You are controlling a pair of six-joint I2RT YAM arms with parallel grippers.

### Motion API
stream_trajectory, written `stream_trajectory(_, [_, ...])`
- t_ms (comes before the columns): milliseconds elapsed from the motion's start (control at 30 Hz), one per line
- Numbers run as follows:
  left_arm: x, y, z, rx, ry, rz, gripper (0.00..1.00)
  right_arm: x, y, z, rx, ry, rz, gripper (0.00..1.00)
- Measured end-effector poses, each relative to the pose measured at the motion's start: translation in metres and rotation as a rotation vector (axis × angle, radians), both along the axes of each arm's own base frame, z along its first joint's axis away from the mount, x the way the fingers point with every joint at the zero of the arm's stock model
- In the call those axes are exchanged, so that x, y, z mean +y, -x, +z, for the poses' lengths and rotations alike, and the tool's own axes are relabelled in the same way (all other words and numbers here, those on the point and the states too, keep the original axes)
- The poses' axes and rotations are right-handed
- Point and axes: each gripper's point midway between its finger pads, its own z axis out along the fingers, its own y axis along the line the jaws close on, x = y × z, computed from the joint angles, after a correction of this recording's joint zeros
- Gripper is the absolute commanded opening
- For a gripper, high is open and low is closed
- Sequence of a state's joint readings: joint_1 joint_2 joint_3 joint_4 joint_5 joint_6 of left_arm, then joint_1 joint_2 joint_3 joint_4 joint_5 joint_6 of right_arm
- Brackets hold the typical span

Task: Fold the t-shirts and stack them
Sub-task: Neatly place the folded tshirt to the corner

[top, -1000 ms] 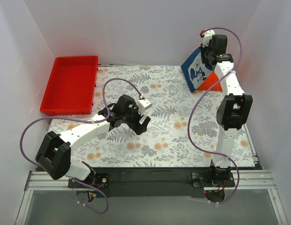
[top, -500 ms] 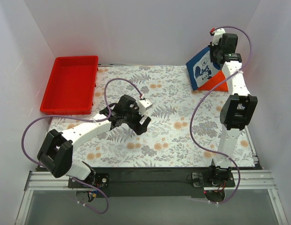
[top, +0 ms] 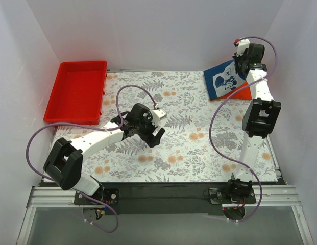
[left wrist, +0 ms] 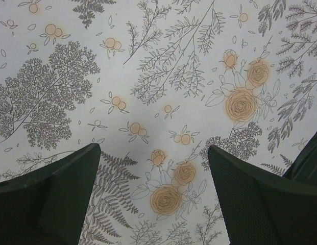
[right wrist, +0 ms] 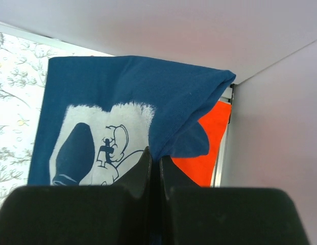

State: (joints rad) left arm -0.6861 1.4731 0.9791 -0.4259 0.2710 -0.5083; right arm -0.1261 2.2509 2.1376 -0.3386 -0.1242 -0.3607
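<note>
Over the last second the navy t-shirt [top: 223, 81] has been carried right toward 3 o'clock and lowered from a steep tilt. It now slopes up to the right gripper over the orange-red t-shirt [top: 241, 93], of which only a strip by the far right corner is left showing. A raised fold of the navy cloth is pinched between the closed fingers of the right gripper [right wrist: 154, 159]. The left gripper [left wrist: 153, 153], barely moved, is held spread and empty over the table [top: 199, 148] near its centre. The stack is judged nearly made, with only the release outstanding.
</note>
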Motion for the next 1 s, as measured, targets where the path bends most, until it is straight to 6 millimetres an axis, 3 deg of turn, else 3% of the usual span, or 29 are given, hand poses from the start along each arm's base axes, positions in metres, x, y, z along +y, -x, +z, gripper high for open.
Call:
stream_trajectory(400, [-0.003,-0.003,-0.007,0.021,-0.016,0.001,0.86,-0.041,-0.013,-0.021,-0.038,0.056,-0.020,0.01])
stream_trajectory(500, [-0.002,-0.003,-0.009,0.034,-0.024,0.003,0.86,-0.052,-0.012,-0.031,-0.042,0.064,-0.034,0.19])
stream_trajectory(533, [-0.003,-0.003,-0.010,0.036,-0.025,0.004,0.86,-0.054,-0.011,-0.036,-0.036,0.071,-0.035,0.46])
stream_trajectory(633, [-0.003,-0.005,-0.007,0.038,-0.024,0.012,0.86,-0.066,-0.013,-0.045,-0.032,0.112,-0.067,0.66])
stream_trajectory(833, [0.007,-0.022,0.007,0.075,0.032,0.086,0.86,-0.086,-0.015,-0.038,-0.054,0.181,-0.126,0.79])
stream_trajectory(1000, [0.032,-0.038,0.018,0.136,0.111,0.208,0.86,-0.085,-0.003,-0.009,-0.076,0.187,-0.130,0.86])
